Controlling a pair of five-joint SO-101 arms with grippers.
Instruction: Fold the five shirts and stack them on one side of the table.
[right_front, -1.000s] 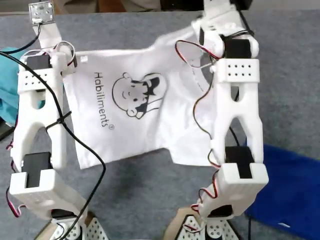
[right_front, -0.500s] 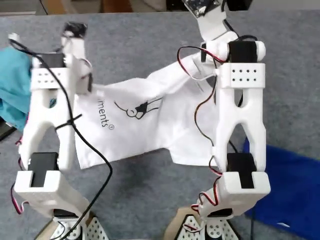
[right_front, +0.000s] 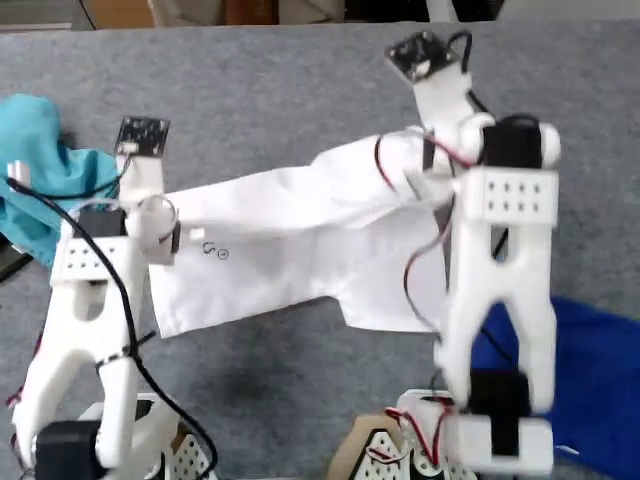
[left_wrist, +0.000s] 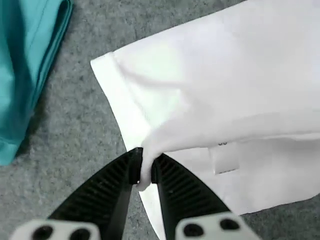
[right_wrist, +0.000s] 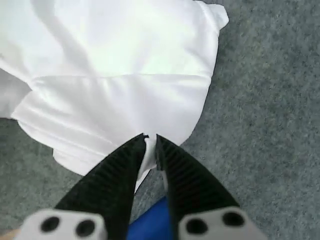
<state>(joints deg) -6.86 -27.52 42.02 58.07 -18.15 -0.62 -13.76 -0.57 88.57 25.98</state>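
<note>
A white shirt lies on the grey table, its far half doubled over toward the near side so just a scrap of print shows. My left gripper is shut on the shirt's left folded edge; in the left wrist view the gripper pinches white shirt cloth between its black fingers. My right gripper holds the right side of the same edge, and the right wrist view has the gripper shut on a white shirt hem.
A teal shirt lies bunched at the table's left edge, close to the left arm, with the teal shirt beside the white one. A blue shirt lies at the near right, its blue cloth under the right gripper.
Both grippers have drawn the shirt's far edge toward the near side, folding it over and covering the printed picture. The arms have pulled back with it.
</note>
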